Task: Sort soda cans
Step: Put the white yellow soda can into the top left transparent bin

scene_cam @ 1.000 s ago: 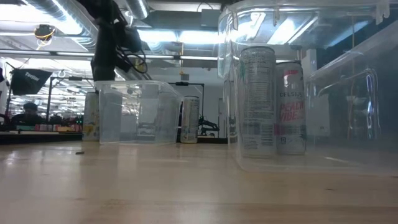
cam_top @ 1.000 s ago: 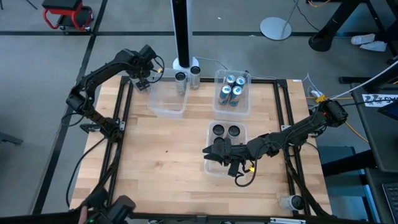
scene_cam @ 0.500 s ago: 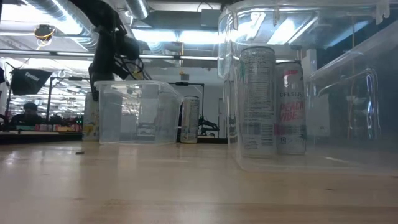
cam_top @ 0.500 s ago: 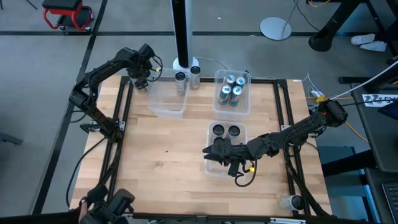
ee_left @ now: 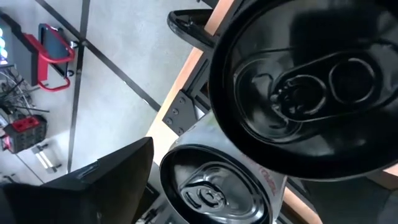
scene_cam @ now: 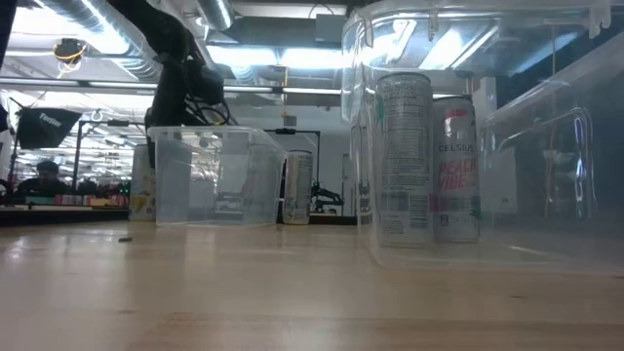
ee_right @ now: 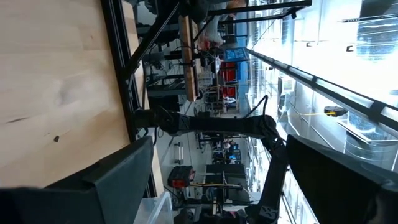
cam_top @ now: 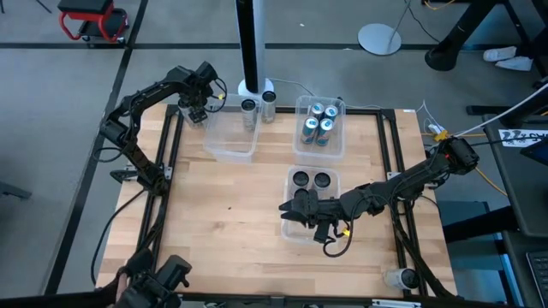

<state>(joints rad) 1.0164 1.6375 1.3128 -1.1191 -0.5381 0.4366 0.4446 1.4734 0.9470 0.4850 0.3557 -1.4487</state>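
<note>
My left gripper (cam_top: pixel 195 109) stands open at the table's far left corner, slanting down over two soda cans. The left wrist view shows their tops close up: a dark top (ee_left: pixel 305 87) and a silver top on a white can (ee_left: pixel 214 190). I cannot tell whether the fingers touch them. Two more cans (cam_top: pixel 248 106) (cam_top: pixel 268 97) stand at the far edge. Several blue-and-silver cans (cam_top: pixel 318 124) stand in a clear bin, and two dark cans (cam_top: pixel 310 180) in another. My right gripper (cam_top: pixel 291 210) waits open and level over the near end of that bin.
A clear bin (cam_top: pixel 231 137) with one can in it stands just right of my left gripper. A white post base (cam_top: pixel 254 85) sits behind the far edge. A black frame (cam_top: pixel 167 145) runs along the table's sides. Bare wood (cam_top: pixel 223 222) lies at the near left.
My left gripper has sunk a little toward the two cans at the far left corner, still open. The right arm and all cans stay where they were.
</note>
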